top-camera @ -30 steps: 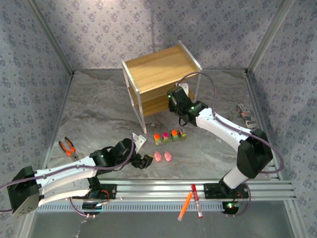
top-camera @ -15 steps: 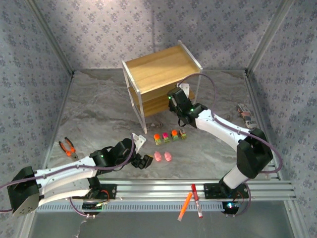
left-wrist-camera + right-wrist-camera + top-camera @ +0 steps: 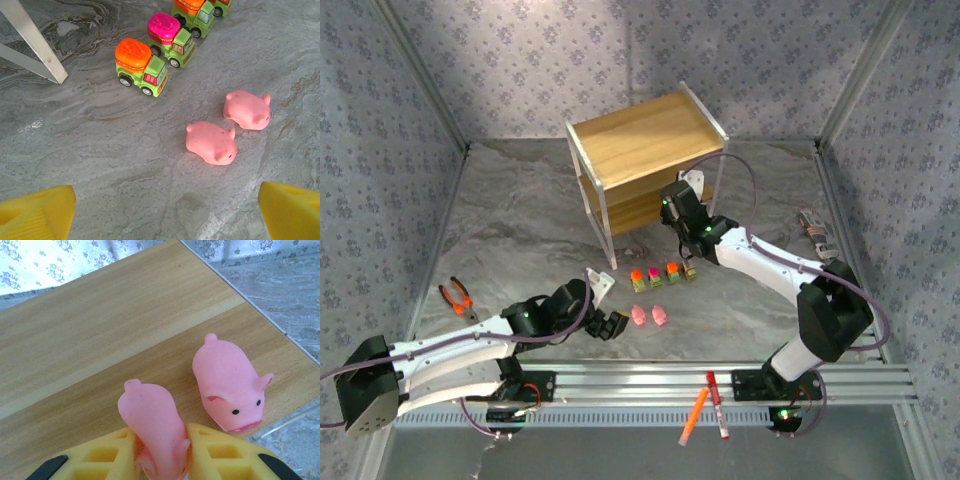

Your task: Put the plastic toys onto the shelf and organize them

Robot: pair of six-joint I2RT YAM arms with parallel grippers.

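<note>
Right gripper (image 3: 160,447): jaws clenched on a pink pig (image 3: 150,415), held at the shelf (image 3: 100,335) board, probably to pair it with its neighbour.
Shelf: one standing pig (image 3: 231,385) on the wood near the edge, just beside the held one. Which tier is hard to say.
Left gripper (image 3: 165,210): jaws released, hovering over the bench (image 3: 100,150).
Bench: two more pigs (image 3: 212,142) and the row of trucks (image 3: 141,67) not yet shelved.

The shelf (image 3: 642,140) stands at the far middle of the table (image 3: 520,230). The right gripper (image 3: 678,200) is at the front of its lower board. Four trucks (image 3: 655,273) sit in a row before the shelf, with two pigs (image 3: 640,316) side by side nearer the arms. The left gripper (image 3: 613,325) is just left of the pigs. Pliers (image 3: 456,297) lie far left, and two markers (image 3: 705,405) lie at the near rail (image 3: 620,380).
</note>
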